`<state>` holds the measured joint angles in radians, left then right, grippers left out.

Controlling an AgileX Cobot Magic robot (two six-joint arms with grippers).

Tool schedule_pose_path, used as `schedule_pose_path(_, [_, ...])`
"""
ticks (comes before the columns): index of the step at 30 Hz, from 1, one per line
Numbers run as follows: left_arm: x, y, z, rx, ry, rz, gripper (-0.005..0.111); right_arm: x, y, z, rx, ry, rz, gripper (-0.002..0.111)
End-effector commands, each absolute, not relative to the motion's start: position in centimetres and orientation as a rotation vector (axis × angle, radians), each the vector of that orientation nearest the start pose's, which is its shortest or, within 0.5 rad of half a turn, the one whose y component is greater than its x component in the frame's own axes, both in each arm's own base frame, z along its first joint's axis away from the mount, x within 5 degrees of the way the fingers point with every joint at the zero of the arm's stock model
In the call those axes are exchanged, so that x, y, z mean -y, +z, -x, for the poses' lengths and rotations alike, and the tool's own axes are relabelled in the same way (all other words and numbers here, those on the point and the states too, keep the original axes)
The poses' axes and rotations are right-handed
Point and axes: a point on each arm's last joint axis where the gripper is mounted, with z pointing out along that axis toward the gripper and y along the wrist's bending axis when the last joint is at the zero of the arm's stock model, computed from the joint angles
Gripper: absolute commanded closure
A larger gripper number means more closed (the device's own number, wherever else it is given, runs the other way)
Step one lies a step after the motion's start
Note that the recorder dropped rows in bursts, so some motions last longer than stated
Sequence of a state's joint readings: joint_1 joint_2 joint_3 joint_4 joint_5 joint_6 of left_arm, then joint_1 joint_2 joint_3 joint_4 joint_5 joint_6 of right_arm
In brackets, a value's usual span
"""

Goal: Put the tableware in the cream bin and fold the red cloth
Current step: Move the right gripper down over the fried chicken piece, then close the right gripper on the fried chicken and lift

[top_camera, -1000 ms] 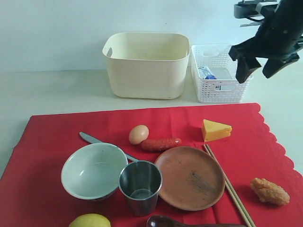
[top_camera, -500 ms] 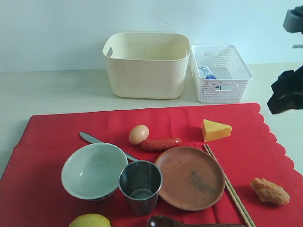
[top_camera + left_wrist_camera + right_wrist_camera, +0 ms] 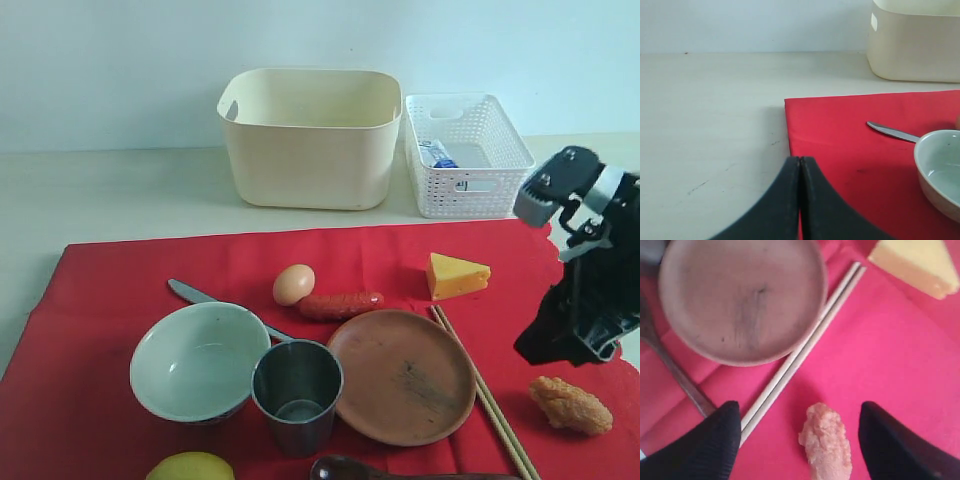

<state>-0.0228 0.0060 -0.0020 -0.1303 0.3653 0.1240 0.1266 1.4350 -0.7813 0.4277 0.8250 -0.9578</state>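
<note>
Overhead, the right end effector (image 3: 799,407) hangs released; the wooden chopsticks (image 3: 804,346) lie just beside it, lengthwise along the round brown plate (image 3: 740,300).

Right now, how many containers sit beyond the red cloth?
2: the cream bin at centre back, and the white lattice basket beside it on its right.
</note>
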Motion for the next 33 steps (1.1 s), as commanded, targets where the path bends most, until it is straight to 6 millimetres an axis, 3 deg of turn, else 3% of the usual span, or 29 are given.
schedule_pose_path(1, [0.5,18.1,-5.3,-1.836,-0.06,-0.048,0.107,-5.6,18.8,-23.9,-2.585,0.324,1.351,0.044])
schedule_pose_path(8, [0.5,18.1,-5.3,-1.836,-0.06,-0.048,0.107,-4.8,16.7,-24.2,-2.735,0.259,1.351,0.044])
schedule_pose_path(18, [0.5,18.1,-5.3,-1.836,-0.06,-0.048,0.107,-4.7,16.2,-24.4,-2.762,0.244,1.326,0.045])
schedule_pose_path(33, [0.5,18.1,-5.3,-1.836,-0.06,-0.048,0.107,-4.7,12.8,-24.7,-3.004,0.306,1.128,0.046])
